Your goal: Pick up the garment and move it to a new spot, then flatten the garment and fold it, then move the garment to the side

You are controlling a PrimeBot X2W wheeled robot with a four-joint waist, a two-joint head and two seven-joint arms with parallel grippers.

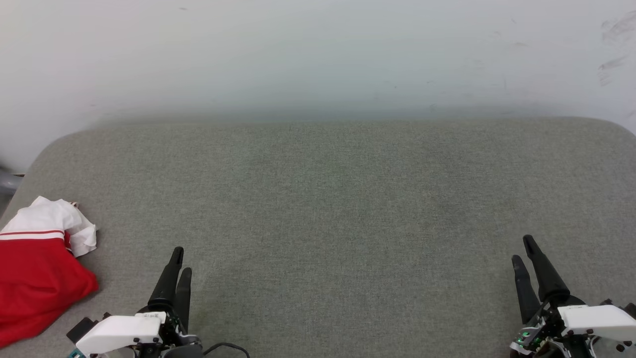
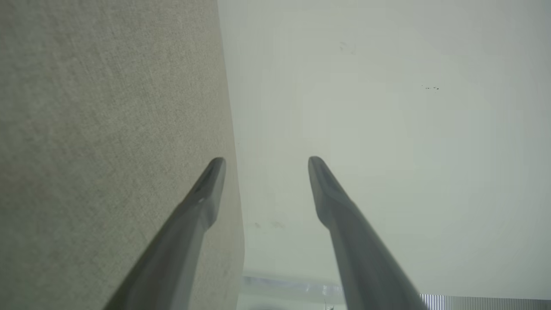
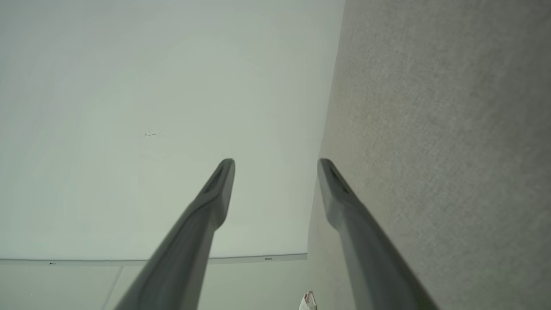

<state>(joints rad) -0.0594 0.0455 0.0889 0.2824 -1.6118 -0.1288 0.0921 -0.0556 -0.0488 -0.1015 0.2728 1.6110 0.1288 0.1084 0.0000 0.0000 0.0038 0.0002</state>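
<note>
Head camera looks forward and down over the surface (image 1: pixel 348 199) to the wall (image 1: pixel 318 49). Wrist cameras, low, rolled sideways, sight along left gripper (image 2: pixel 267 160) and right gripper (image 3: pixel 275 160) at both.

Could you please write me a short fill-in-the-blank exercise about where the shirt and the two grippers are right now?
1. The crumpled shirt lies at the robot's ___ edge of the gray surface.
2. The shirt is partly red and partly ___.
3. The jaws of the left gripper and the right gripper stand ___, with nothing between them.
Missing words: left; white; open.
</note>
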